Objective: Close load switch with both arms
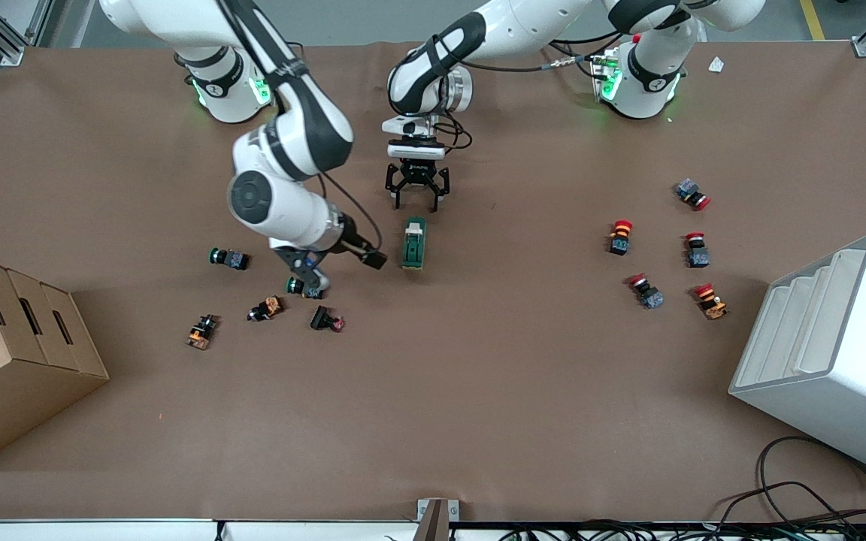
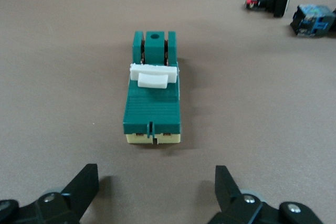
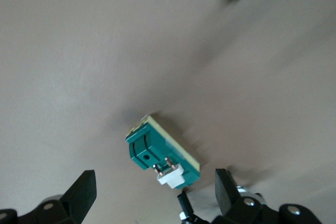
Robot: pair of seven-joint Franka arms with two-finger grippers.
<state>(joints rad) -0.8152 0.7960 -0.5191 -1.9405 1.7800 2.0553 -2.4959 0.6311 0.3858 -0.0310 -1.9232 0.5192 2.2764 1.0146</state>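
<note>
The load switch [image 1: 413, 243] is a dark green oblong block with a white lever and lies flat on the brown table near its middle. My left gripper [image 1: 417, 188] is open and empty, low over the table just farther from the front camera than the switch. In the left wrist view the switch [image 2: 153, 98] lies ahead of the open left gripper [image 2: 155, 190], apart from it. My right gripper [image 1: 307, 272] is open and empty, over a green pushbutton [image 1: 298, 286] beside the switch toward the right arm's end. The right wrist view shows the switch [image 3: 163, 153] above the open right gripper [image 3: 155, 195].
Several pushbuttons lie toward the right arm's end, among them a green one [image 1: 228, 258], an orange one [image 1: 266, 308] and a black one [image 1: 326, 321]. Several red-capped pushbuttons [image 1: 620, 237] lie toward the left arm's end. A cardboard box [image 1: 12, 346] and a white rack [image 1: 831, 353] stand at the table's ends.
</note>
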